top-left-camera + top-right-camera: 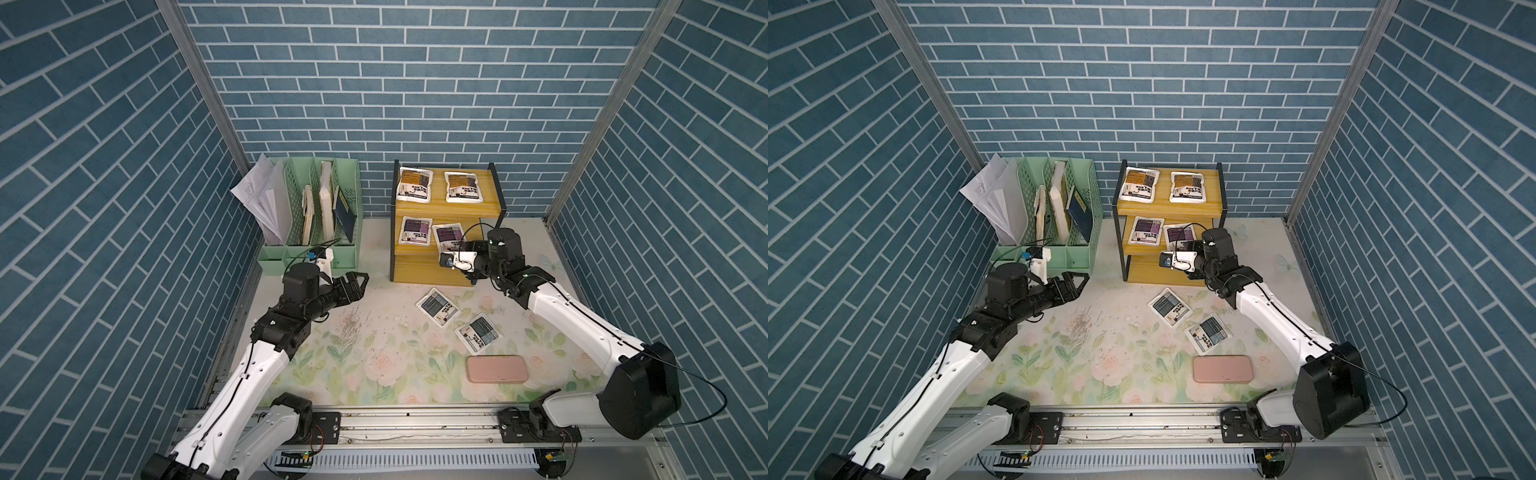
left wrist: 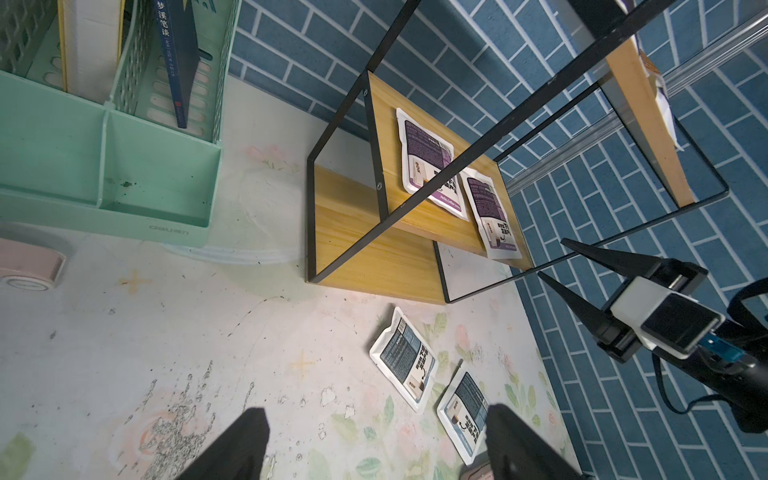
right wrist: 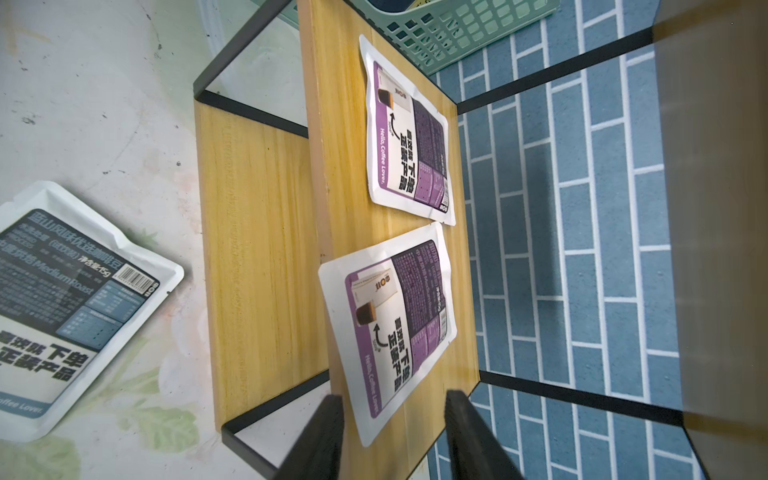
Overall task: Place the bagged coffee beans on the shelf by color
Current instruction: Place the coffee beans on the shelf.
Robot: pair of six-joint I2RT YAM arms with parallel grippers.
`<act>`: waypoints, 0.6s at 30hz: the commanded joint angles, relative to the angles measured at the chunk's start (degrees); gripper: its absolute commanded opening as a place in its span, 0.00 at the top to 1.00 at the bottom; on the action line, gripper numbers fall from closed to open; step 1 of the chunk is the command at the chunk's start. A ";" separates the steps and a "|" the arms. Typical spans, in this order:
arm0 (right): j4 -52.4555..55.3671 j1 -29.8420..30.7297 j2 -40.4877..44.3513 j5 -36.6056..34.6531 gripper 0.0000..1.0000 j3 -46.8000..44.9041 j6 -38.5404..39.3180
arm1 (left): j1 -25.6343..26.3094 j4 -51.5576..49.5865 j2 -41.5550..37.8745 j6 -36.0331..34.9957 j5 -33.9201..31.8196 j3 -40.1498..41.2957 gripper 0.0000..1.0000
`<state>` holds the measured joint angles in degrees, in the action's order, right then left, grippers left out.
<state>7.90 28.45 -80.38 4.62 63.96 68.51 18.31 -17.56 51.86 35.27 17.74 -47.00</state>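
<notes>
Lying on the shelf's [image 1: 453, 210] middle board in both top views, the purple pouch [image 1: 446, 235] is just ahead of the outstretched right arm [image 1: 552, 307]. The left gripper [image 1: 362, 286] hovers spread, well apart.

In the left wrist view, the right gripper [image 2: 552, 257] points at the pouch, fingers apart and empty.

In the right wrist view, its fingers flank the pouch's near end, not pinching it.

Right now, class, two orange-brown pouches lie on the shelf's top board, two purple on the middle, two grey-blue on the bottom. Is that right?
No. The grey-blue pouches lie on the table in front of the shelf, not on its bottom board, as both top views show. The orange-brown pouches and purple pouches are as stated.
</notes>
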 commanded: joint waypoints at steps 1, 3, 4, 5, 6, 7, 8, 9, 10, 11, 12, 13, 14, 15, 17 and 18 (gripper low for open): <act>2.48 -0.39 -3.05 4.19 0.56 2.57 3.05 | 0.24 -1.07 -0.33 -0.99 -0.55 -0.55 0.13; 3.59 -0.51 -4.56 4.76 0.53 4.06 3.21 | 0.24 -1.07 -0.26 -0.99 -0.57 -0.55 0.13; 3.32 -0.52 -5.31 4.71 0.51 4.32 3.36 | 0.24 -1.07 -0.32 -0.99 -0.56 -0.55 0.13; 2.56 -0.59 -5.80 4.77 0.50 4.33 3.45 | 0.24 -1.17 -0.52 -0.99 -0.59 -0.55 0.13; 2.09 -0.60 -6.33 4.72 0.49 4.46 3.64 | 0.24 -1.16 -0.35 -0.99 -0.68 -0.55 0.13; 1.35 -0.67 -7.07 4.53 0.48 4.78 3.61 | 0.24 -1.16 -0.49 -0.99 -0.74 -0.46 0.13; 1.15 -0.67 -7.84 4.55 0.48 5.34 3.69 | 0.22 -1.25 -0.50 -0.99 -0.71 -0.46 0.13; 1.26 -0.72 -8.59 4.31 0.48 5.99 3.94 | 0.24 -1.33 -0.51 -0.99 -0.69 -0.46 0.13; 1.08 -0.72 -9.21 4.02 0.48 6.44 4.02 | 0.24 -1.42 -0.47 -0.99 -0.78 -0.54 0.13; 0.98 -0.77 -9.76 3.92 0.48 6.93 4.08 | 0.24 -1.53 -0.48 -0.99 -0.90 -0.55 0.13; 0.98 -0.78 -10.23 3.84 0.47 7.36 4.09 | 0.24 -1.60 -0.73 -1.02 -1.01 -0.55 0.13; 0.76 -0.84 -10.54 3.69 0.48 7.57 4.21 | 0.24 -1.66 -0.78 -0.99 -1.08 -0.49 0.13; 0.26 -0.85 -10.84 3.47 0.48 7.71 4.09 | 0.24 -1.81 -0.94 -1.08 -1.23 -0.46 0.13; 0.01 -0.85 -11.09 3.54 0.47 7.90 4.09 | 0.23 -1.85 -0.98 -1.08 -1.37 -0.46 0.13; -0.66 -0.85 -11.57 3.32 0.47 8.35 4.00 | 0.24 -1.99 -1.18 -1.16 -1.43 -0.46 0.12; -0.82 -0.90 -11.79 3.35 0.47 8.69 3.92 | 0.24 -2.04 -1.06 -1.19 -1.50 -0.46 0.12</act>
<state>8.38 27.79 -91.39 7.70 70.67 71.00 18.31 -18.87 51.46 35.09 17.06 -47.00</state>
